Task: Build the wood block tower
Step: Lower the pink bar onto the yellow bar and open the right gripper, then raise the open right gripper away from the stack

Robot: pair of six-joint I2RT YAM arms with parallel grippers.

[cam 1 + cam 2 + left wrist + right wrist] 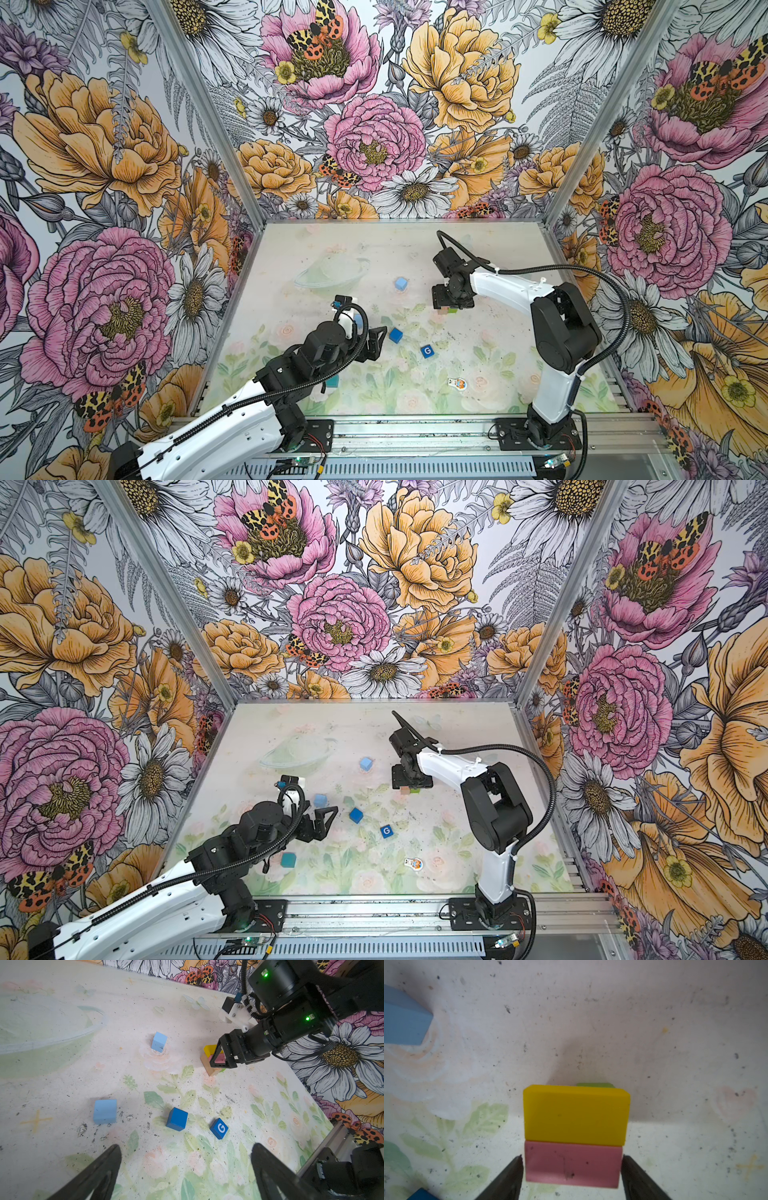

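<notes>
Wood blocks are lying loose nearest the rail: a teal cube, then the G cube, showing a white "G". The left gripper is hovering there, jaws spread wide, gripping nothing. Farther back, the tower is standing mid-table. The right gripper is straddling its pink oblong, jaws parted, just clear of both ends. A light blue cube is sitting beyond.

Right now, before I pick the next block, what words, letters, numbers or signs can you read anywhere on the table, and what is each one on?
"G": white letter on the top face of the dark blue cube, legible in the left wrist view and in both top views.
Cartoon figure piece: print too small to read.
Yellow block, pink block, light blue cube: no marking shows.
</notes>
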